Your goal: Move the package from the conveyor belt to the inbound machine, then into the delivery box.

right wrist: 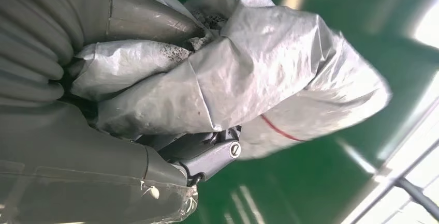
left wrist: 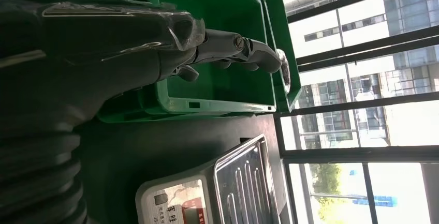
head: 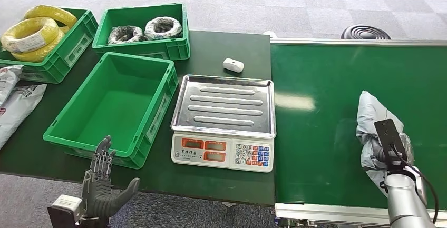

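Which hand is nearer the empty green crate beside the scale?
Left. The left hand hovers open just at the empty green crate front edge; the right hand grips the grey package over the conveyor belt.

Even, bright overhead light fills the head view; a pale glare patch lies on the conveyor belt [head: 337, 91] near the scale [head: 224, 120], whose steel tray gleams. In the left wrist view, windows [left wrist: 362, 105] blow out white, leaving the left hand [left wrist: 155, 48] dark. The right wrist view's green background is blurred, with streaky reflections.
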`<state>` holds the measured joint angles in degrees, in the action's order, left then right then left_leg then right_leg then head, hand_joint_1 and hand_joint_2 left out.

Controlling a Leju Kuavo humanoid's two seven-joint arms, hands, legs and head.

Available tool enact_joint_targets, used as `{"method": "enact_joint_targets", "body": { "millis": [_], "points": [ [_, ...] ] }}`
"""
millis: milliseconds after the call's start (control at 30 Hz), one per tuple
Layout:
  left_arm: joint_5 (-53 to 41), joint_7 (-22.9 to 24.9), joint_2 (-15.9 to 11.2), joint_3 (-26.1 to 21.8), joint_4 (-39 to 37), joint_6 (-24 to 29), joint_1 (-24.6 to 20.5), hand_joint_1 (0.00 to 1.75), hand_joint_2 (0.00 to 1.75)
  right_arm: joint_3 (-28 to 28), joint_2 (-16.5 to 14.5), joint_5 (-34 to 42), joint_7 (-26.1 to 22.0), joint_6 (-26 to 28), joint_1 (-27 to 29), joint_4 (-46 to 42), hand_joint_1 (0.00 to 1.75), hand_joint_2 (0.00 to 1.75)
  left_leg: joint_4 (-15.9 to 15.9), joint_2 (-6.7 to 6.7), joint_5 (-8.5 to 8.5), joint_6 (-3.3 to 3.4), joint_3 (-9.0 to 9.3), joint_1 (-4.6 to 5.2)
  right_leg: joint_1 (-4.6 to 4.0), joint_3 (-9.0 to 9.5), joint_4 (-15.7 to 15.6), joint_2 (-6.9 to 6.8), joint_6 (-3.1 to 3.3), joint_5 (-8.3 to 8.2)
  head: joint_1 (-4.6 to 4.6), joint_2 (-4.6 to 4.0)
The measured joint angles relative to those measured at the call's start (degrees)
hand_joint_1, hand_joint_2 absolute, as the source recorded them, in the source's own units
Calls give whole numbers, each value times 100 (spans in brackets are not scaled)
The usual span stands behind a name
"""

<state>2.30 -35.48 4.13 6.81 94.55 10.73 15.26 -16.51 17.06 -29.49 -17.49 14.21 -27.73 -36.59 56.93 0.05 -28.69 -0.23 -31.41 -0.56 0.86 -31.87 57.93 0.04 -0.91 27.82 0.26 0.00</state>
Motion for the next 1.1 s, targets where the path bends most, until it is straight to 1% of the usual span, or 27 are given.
{"method": "enact_joint_targets", "body": {
  "millis": [67, 133, 200, 267, 367, 467, 533, 633, 767, 833, 900, 967, 1033, 1100],
  "points": [
    [-22, -6, 30, -15, 41, 2, 6, 0, 175, 142, -218, 431, -98, 252, 158, -693, 175, 175, 0, -7, 6, -2, -6, 0, 0, -4, 2, -8, 0, 0, 1, 0],
    [-43, -9, 53, -19, 75, 17, 7, 0, 175, 387, -397, 692, -202, 675, 263, -1337, 175, 175, 0, -7, 8, -2, -10, 0, 0, -8, 4, -9, 1, 0, 2, 0],
    [-49, -10, 64, -18, 98, 35, -5, 0, 175, 694, -542, 757, -268, 1082, 317, -1896, 175, 175, 0, -1, 8, -2, -8, 0, 0, -11, 5, -3, 1, 0, 1, 0],
    [-49, -10, 69, -15, 109, 34, -28, 0, 175, 1014, -663, 706, -344, 1368, 336, -2376, 175, 175, 0, 1, 9, -2, -8, 0, 0, -11, 5, -2, 1, 0, 2, 0],
    [-61, -11, 72, -1, 106, -10, -73, 0, 175, 1494, -868, 159, -446, 1709, 305, -2962, 175, 175, 0, -2, 10, -2, -10, 0, 0, -10, 6, -4, 1, 0, 2, 0],
    [-100, -20, 75, 49, 78, -75, -191, 0, 175, 2011, -1117, -740, -192, 1843, 172, -3375, 175, 175, 0, 0, 12, -3, -7, 0, 0, -9, 6, -3, 2, -1, 1, 0],
    [-124, -27, 77, 87, 46, -127, -277, 0, 175, 2341, -1293, -1226, 60, 1678, 41, -3589, 175, 175, 0, 0, 14, -4, -6, 0, 0, -9, 7, -3, 2, -1, 2, 0],
    [-157, -28, 82, 129, -13, -207, -400, 0, 175, 2749, -1529, -1646, 444, 1138, -187, -3767, 175, 175, 0, 0, 17, -4, -6, -1, 0, -10, 8, -3, 2, -1, 2, 0],
    [-191, -23, 92, 177, -108, -280, -548, 0, 175, 3163, -1808, -1872, 1060, 127, -521, -3700, 175, 175, 0, 0, 17, -3, -8, 0, 0, -10, 8, -4, 2, -1, 3, 0],
    [-214, -8, 105, 183, -152, -295, -617, 0, 175, 3268, -1955, -1870, 1289, -225, -686, -3454, 175, 175, 0, -2, 17, -3, -9, 0, 0, -10, 8, -4, 2, -1, 4, 0],
    [-235, 27, 121, 191, -190, -303, -681, 0, 175, 3337, -2104, -1840, 1432, -478, -866, -3060, 98, 175, 0, -3, 17, -3, -9, 0, 0, -10, 8, -5, 2, -1, 3, 0],
    [-260, 73, 139, 195, -217, -308, -735, 0, 175, 3379, -2227, -1814, 1525, -717, -1060, -2597, 10, 175, 0, -3, 17, -3, -8, 0, 0, -10, 8, -4, 2, -1, 3, 0],
    [-286, 119, 156, 194, -227, -309, -773, 0, 175, 3413, -2320, -1802, 1590, -973, -1250, -2112, 0, 175, 0, -3, 17, -3, -6, 0, 0, -10, 8, -4, 2, -2, 4, 0],
    [-304, 155, 174, 193, -227, -313, -794, 0, 175, 3440, -2391, -1722, 1517, -1139, -1386, -1672, 0, 175, 1, -3, 17, -3, -4, 0, 0, -10, 8, -4, 2, -2, 4, 0]
  ]
}}
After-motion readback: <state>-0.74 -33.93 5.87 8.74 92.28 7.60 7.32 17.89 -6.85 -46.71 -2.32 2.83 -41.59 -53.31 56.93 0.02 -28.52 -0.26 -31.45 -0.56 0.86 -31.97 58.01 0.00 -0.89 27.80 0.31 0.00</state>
